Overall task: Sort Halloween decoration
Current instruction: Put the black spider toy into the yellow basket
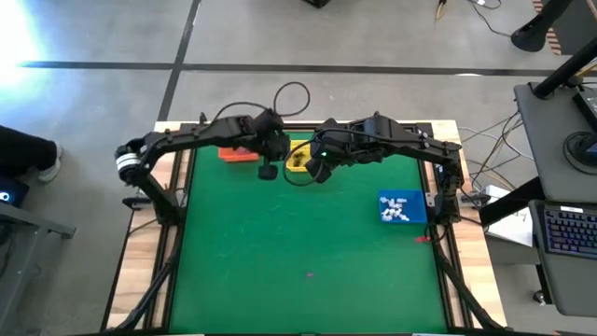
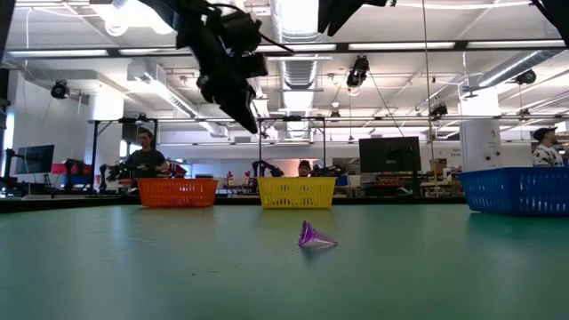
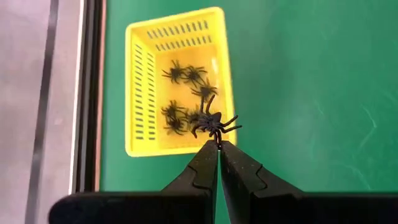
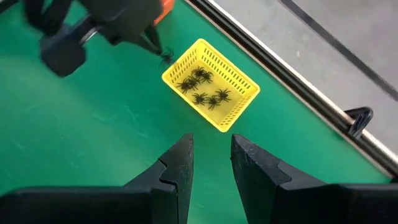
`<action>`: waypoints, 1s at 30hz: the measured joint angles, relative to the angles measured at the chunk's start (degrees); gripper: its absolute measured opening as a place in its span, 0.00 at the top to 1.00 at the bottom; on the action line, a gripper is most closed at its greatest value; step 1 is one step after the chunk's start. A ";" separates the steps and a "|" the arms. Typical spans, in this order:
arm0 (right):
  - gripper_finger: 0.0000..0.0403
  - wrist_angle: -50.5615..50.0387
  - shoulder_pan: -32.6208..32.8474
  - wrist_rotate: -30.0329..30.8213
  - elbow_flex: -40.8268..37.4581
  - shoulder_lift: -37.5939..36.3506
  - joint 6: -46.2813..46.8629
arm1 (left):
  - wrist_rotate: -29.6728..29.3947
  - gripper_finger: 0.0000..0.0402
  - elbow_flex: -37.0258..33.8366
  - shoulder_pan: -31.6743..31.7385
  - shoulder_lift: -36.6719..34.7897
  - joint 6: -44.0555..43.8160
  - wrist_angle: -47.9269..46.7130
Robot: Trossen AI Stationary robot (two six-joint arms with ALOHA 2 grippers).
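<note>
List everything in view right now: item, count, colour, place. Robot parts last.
yellow basket: 1, yellow, far edge of the mat, middle
black spiders in it: about six, black, on the yellow basket's floor
held spider: 1, black, pinched at the left fingertips, hanging over the yellow basket's edge
orange basket: 1, orange, far edge, partly under the left arm
blue basket: 1, blue, right side of the mat
white trinkets: a small pile, white, inside the blue basket
purple trinket: 1, purple, alone on the mat, near side
green mat: 1, green, covers the table
people: several, in the room behind the table
left gripper: shut on the spider
right gripper: open, empty, above the mat beside the yellow basket
</note>
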 joint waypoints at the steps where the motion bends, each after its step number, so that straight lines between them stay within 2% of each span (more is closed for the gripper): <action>1: 0.75 0.00 0.00 0.00 0.00 0.00 -1.10 | 0.29 1.00 0.43 0.54 0.60 0.04 0.17; 5: 0.75 -0.02 0.00 0.00 0.00 0.00 -2.26 | 3.10 1.00 0.77 2.56 2.92 1.03 0.27; 12: 0.75 -0.02 0.00 -0.02 0.00 0.00 -2.35 | 3.64 1.00 0.29 3.53 7.19 3.49 1.37; 21: 0.75 -0.02 0.00 0.00 0.00 0.00 -4.29 | 4.26 1.00 8.31 4.28 14.43 3.99 -0.80; 26: 0.75 -0.04 0.00 0.00 0.02 0.00 -4.38 | 4.88 1.00 11.87 5.58 15.71 6.60 -6.28; 30: 0.75 -0.04 0.00 1.28 0.02 0.00 -4.43 | 7.64 1.00 12.31 7.18 15.73 4.67 -6.79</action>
